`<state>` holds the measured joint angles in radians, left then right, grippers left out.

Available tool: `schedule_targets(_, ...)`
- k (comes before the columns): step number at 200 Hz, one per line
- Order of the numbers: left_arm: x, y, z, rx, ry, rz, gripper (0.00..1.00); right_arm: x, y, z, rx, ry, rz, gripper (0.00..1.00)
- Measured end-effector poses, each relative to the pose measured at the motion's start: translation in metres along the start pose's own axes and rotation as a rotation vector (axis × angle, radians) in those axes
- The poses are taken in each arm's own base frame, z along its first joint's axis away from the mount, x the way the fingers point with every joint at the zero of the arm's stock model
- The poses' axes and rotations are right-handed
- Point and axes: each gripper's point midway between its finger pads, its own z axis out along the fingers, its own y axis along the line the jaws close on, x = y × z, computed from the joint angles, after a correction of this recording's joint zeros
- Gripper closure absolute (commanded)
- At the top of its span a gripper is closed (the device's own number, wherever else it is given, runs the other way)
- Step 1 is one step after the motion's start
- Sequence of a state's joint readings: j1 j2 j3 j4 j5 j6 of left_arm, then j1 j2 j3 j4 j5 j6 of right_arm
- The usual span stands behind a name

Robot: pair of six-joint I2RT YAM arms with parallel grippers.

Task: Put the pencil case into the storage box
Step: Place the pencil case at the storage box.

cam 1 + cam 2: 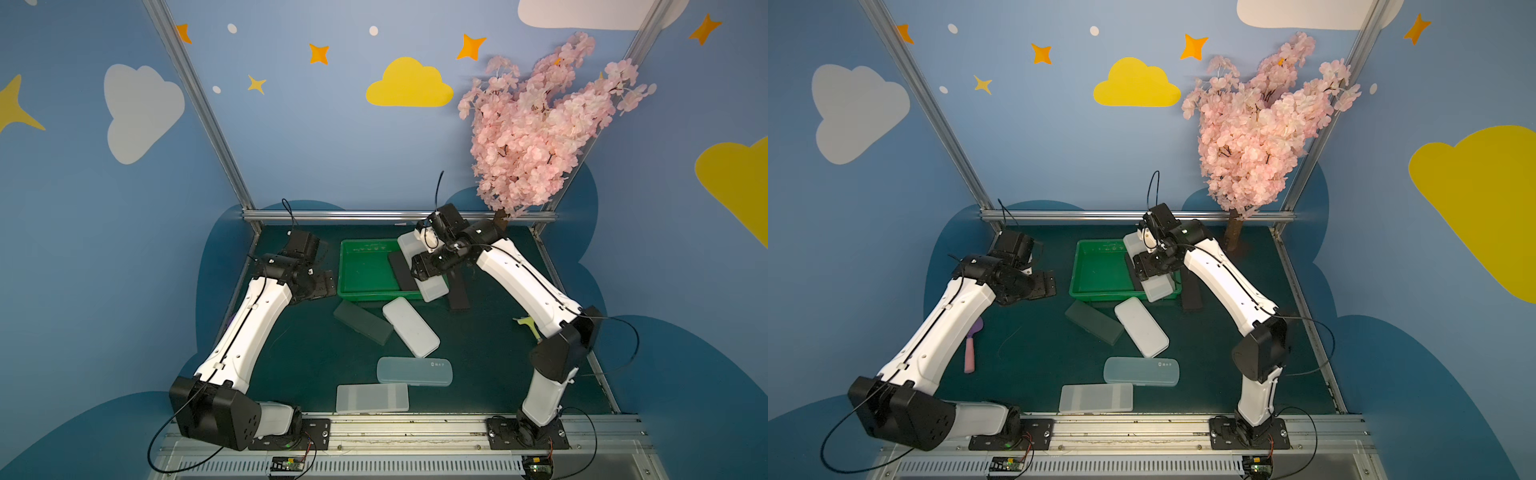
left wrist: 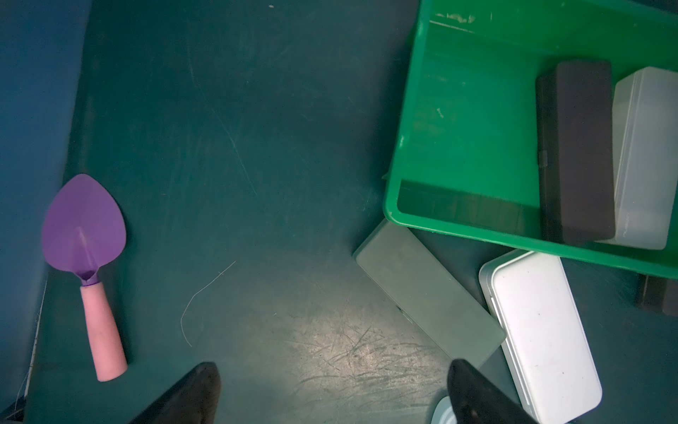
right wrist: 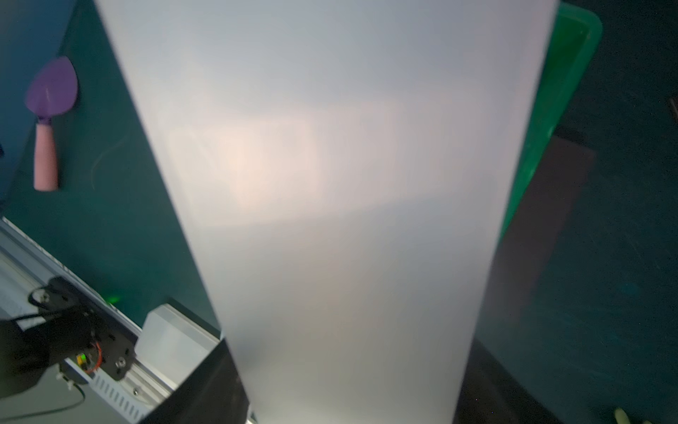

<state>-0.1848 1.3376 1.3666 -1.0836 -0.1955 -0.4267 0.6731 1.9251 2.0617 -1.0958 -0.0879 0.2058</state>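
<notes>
Right fingers (image 3: 205,389) clamp frosted pencil case (image 3: 348,220) at storage box (image 1: 361,270), beside black case (image 2: 576,154); left fingers (image 2: 477,396) spread.

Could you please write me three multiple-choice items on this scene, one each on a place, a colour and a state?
1. Where does the trowel lie? A. On the table, left of the storage box. B. Inside it. C. Right of it.
2. What colour is the pencil case between the fingers of the right gripper? A. Black. B. Frosted white. C. Dark green.
3. How do the fingers of the left gripper stand? A. Shut on a case. B. Shut, empty. C. Open.
Answers: 1 A, it lies well left of the green rim; 2 B, the pale case fills the right wrist view; 3 C, bare table shows between them.
</notes>
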Motion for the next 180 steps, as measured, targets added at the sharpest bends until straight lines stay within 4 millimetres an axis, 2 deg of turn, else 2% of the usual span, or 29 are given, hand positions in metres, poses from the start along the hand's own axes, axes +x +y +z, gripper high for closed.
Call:
schedule_targets(16, 0.002, 0.006, -0.002, -0.005, -0.012, -0.013, 0.01, -0.024, 0.008, 0.025, -0.012, -0.021, 0.030, 0.40)
schedule_targets(35, 0.008, 0.011, -0.001, -0.011, -0.008, -0.026, 0.00, -0.043, 0.014, 0.055, -0.020, -0.037, 0.069, 0.40)
schedule_targets(124, 0.021, 0.023, 0.001, -0.024, -0.001, -0.051, 0.00, -0.091, 0.014, 0.159, 0.006, -0.174, 0.107, 0.39)
schedule_targets(144, 0.024, 0.026, 0.002, -0.028, 0.005, -0.056, 0.01, -0.088, 0.013, 0.182, 0.012, -0.164, 0.117, 0.39)
schedule_targets(180, 0.027, 0.029, 0.004, -0.034, 0.012, -0.064, 0.01, -0.070, 0.009, 0.215, 0.029, -0.106, 0.145, 0.38)
